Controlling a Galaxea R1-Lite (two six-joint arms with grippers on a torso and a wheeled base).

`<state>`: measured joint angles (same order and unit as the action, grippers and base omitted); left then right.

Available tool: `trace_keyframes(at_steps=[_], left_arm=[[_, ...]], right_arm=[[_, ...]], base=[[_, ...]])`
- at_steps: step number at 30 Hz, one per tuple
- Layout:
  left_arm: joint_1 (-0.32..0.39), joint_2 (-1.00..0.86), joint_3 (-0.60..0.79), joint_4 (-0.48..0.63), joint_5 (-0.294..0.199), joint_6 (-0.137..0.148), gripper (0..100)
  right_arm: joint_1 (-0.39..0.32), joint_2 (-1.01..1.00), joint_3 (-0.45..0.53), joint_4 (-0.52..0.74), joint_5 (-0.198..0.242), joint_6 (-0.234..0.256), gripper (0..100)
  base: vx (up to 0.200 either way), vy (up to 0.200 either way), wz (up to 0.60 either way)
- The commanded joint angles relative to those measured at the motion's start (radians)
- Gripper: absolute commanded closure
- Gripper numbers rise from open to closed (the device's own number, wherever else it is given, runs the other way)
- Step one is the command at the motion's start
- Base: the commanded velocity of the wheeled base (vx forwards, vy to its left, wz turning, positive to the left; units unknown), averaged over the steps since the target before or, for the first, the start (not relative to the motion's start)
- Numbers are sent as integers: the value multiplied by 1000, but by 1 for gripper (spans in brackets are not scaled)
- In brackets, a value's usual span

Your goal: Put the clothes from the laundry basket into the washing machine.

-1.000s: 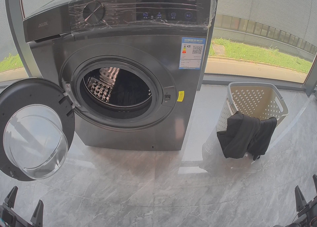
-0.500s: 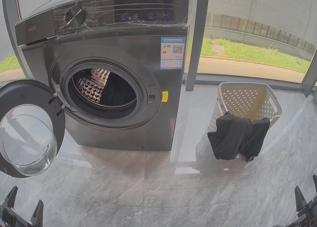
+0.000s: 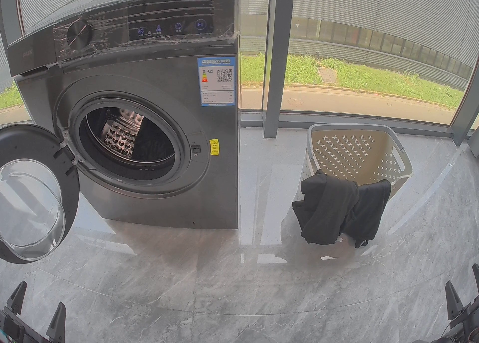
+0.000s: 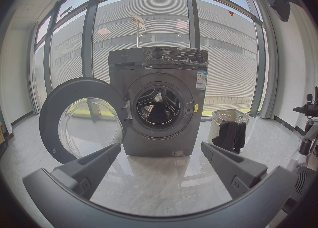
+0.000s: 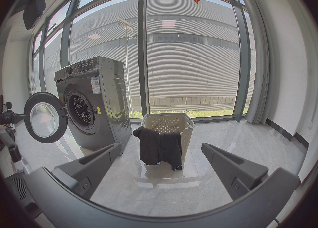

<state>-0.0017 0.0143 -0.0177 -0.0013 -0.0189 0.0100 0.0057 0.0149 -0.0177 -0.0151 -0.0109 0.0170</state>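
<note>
Here the left jaws and the right jaws both stand spread and empty over the grey marble floor. Ahead of the left jaws stands the washing machine. Its round door is swung wide open and hangs nearer to them than the drum mouth. Ahead of the right jaws, well apart, sits the laundry basket, off the machine's flank, with a window post behind the gap between the two. Black clothes hang over the basket's rim on the side facing the right jaws, and open floor lies between them.
</note>
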Motion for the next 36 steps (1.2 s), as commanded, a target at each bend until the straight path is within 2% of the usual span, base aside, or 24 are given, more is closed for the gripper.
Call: trace_keyframes(at_steps=[1,23,31,36], left_arm=[[0,-14,15,0,1,-1,0],[0,-14,16,0,4,1,0],[2,-14,16,0,2,7,0],[0,-14,16,0,5,-7,0]], right_arm=[[0,-15,18,0,0,0,0],[-1,-15,18,0,0,-2,0],[0,-15,18,0,2,-2,0],[-1,-15,18,0,2,-3,0]], base=[[0,-200,0],[0,-200,0],[0,0,0],[0,0,0]])
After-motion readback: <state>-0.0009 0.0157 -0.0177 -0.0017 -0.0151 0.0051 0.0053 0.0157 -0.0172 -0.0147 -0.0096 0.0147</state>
